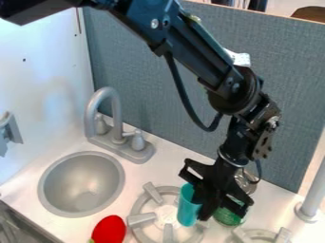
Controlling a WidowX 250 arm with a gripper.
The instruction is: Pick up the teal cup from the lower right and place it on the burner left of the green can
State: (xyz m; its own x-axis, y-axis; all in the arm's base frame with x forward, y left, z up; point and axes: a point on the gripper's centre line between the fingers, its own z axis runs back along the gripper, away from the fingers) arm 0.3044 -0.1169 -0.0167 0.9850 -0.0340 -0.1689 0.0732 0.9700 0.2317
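The black gripper [213,199] hangs over the right side of the stove burner, low above the counter. Directly at its left side is a teal cup [188,207], roughly upright over the burner [146,201]; the gripper covers part of the cup's right side. Whether the two touch is unclear. Behind the gripper's lower right part, a green see-through object [228,217] is partly hidden. A shiny metallic item [245,182] stands just behind the gripper, also partly covered by it.
The round grey sink [81,184] is at the left, with a grey faucet [112,116] behind it. A red object [109,230] lies at the front edge of view. A second burner [260,234] is at lower right, near a grey post [311,204]. A grey-blue panel [152,85] stands behind.
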